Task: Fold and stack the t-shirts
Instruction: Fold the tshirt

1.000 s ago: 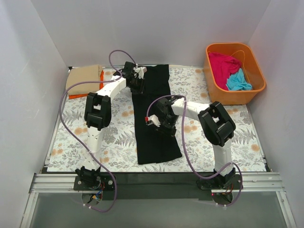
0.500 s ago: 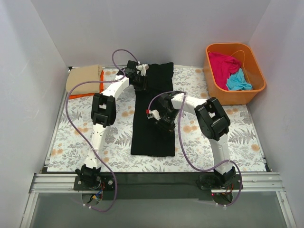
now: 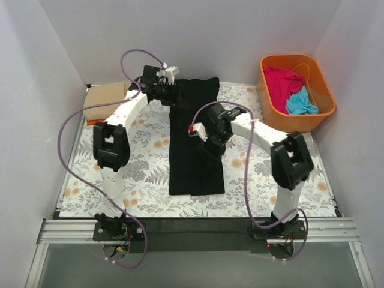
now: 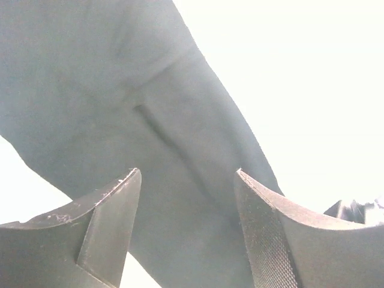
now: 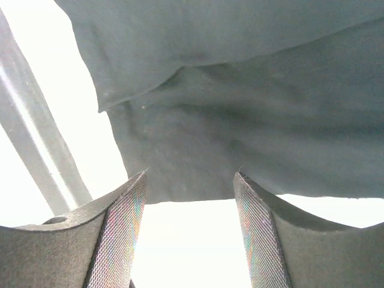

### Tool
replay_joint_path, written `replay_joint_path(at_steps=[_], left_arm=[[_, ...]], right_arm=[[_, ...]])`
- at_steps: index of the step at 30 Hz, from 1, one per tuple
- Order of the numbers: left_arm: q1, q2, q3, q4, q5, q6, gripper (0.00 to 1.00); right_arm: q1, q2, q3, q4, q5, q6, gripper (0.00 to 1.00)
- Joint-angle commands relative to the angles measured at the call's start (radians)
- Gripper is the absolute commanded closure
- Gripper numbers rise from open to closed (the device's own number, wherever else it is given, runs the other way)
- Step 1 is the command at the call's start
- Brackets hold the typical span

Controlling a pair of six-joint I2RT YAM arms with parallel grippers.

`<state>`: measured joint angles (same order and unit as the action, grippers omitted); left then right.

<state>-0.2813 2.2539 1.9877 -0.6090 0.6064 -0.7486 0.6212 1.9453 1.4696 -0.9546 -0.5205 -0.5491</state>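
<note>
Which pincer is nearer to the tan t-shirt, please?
Left. The left pincer is over the black t-shirt's far end, just right of the tan t-shirt; the right pincer is farther right, mid-shirt.

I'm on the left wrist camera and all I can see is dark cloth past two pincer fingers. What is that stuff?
Observer: It's the black t-shirt, lying as one long strip on the floral sheet.
Kid: Where's the other pincer? I can't see it at all.
Observer: The right pincer is over the middle of that strip, with its fingers apart.
</note>
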Motion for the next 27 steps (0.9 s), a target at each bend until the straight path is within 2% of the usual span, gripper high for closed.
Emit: replay_joint_path(at_steps=[1, 4, 5, 6, 8, 9, 10, 11, 12, 13, 14, 19, 21, 27], left_arm=[[0.019, -0.321, -0.068, 0.066, 0.125, 0.041, 0.40], [0.034, -0.505, -0.258, 0.068, 0.180, 0.123, 0.41], [0.034, -0.563, -0.317, 0.069, 0.194, 0.202, 0.42], [0.034, -0.673, -0.468, 0.069, 0.213, 0.247, 0.43], [0.034, -0.804, -0.632, 0.069, 0.246, 0.371, 0.44], [0.034, -0.861, -0.709, 0.069, 0.250, 0.490, 0.46], [0.034, -0.980, -0.853, 0.046, 0.250, 0.555, 0.49], [0.034, -1.026, -0.912, 0.026, 0.257, 0.618, 0.50], [0.036, -1.075, -0.961, -0.009, 0.275, 0.814, 0.50], [0.031, -1.150, -1.051, -0.096, 0.280, 0.900, 0.50], [0.025, -1.192, -1.088, -0.122, 0.286, 0.978, 0.50], [-0.047, -1.329, -1.349, -0.149, 0.236, 1.300, 0.49], [-0.114, -1.350, -1.403, -0.096, 0.182, 1.333, 0.48], [-0.283, -1.317, -1.514, 0.114, 0.081, 1.269, 0.49]], right_arm=[[-0.005, -0.210, 0.043, 0.030, 0.040, -0.052, 0.43], [-0.003, -0.347, -0.052, 0.034, 0.112, -0.136, 0.46], [-0.003, -0.406, -0.136, 0.040, 0.134, -0.167, 0.48], [-0.002, -0.436, -0.181, 0.072, 0.183, -0.179, 0.49], [0.011, -0.530, -0.332, 0.150, 0.230, -0.195, 0.53], [0.021, -0.564, -0.386, 0.178, 0.273, -0.210, 0.53], [0.037, -0.598, -0.429, 0.204, 0.296, -0.219, 0.54], [0.066, -0.664, -0.468, 0.255, 0.319, -0.229, 0.54], [0.087, -0.701, -0.555, 0.286, 0.351, -0.256, 0.55], [0.097, -0.773, -0.595, 0.318, 0.364, -0.273, 0.55], [0.130, -0.808, -0.645, 0.403, 0.381, -0.288, 0.55], [0.216, -0.905, -0.860, 0.597, 0.410, -0.400, 0.57], [0.267, -0.907, -0.903, 0.686, 0.416, -0.423, 0.56], [0.359, -0.870, -0.982, 0.815, 0.424, -0.491, 0.56]])
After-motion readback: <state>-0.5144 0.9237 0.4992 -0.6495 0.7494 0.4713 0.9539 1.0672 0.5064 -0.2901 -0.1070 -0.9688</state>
